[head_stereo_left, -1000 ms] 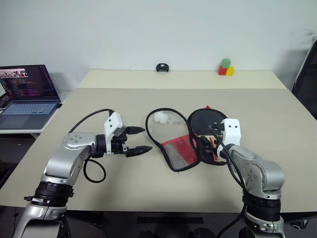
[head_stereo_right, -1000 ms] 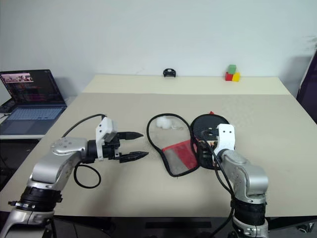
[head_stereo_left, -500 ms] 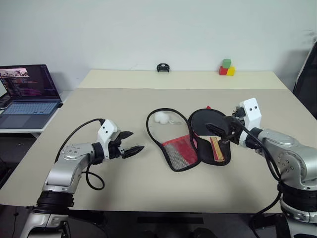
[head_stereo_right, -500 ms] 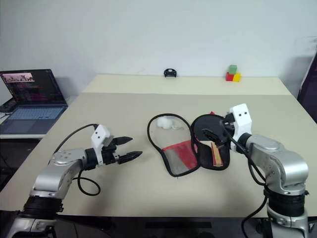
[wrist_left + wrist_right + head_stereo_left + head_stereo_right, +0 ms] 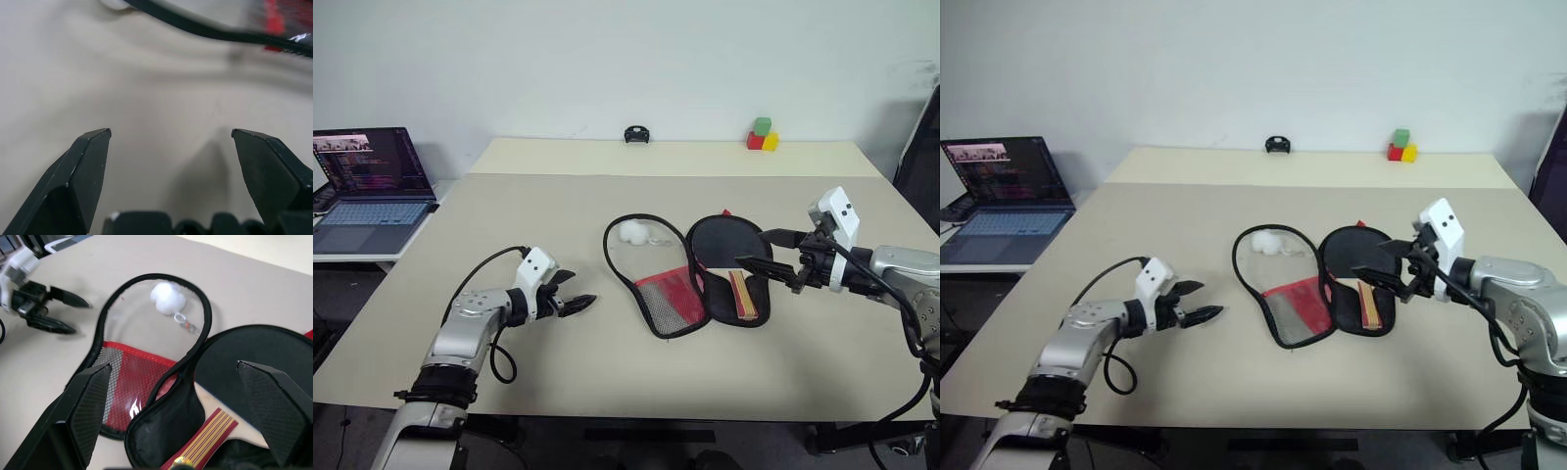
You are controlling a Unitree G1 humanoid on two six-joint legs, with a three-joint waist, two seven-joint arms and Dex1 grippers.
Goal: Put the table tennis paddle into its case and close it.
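Observation:
The case lies unzipped and spread flat in the middle of the table, its left flap showing a red mesh part and a white pom-pom. On its black right half rests the table tennis paddle; its dark blade is hard to tell from the fabric, and its striped handle points toward me. My left gripper is open, low over the table to the left of the case. My right gripper is open and empty, hovering just right of the paddle. The right wrist view looks over the case flap and the handle.
A laptop stands open on a side table at the left. On the far table sit a small black object and green, red and yellow blocks. A dark chair back is at the right edge.
My right gripper lifted off the paddle and swung out to the right, uncovering the handle. My left gripper sank toward the table. Case and paddle stayed put.

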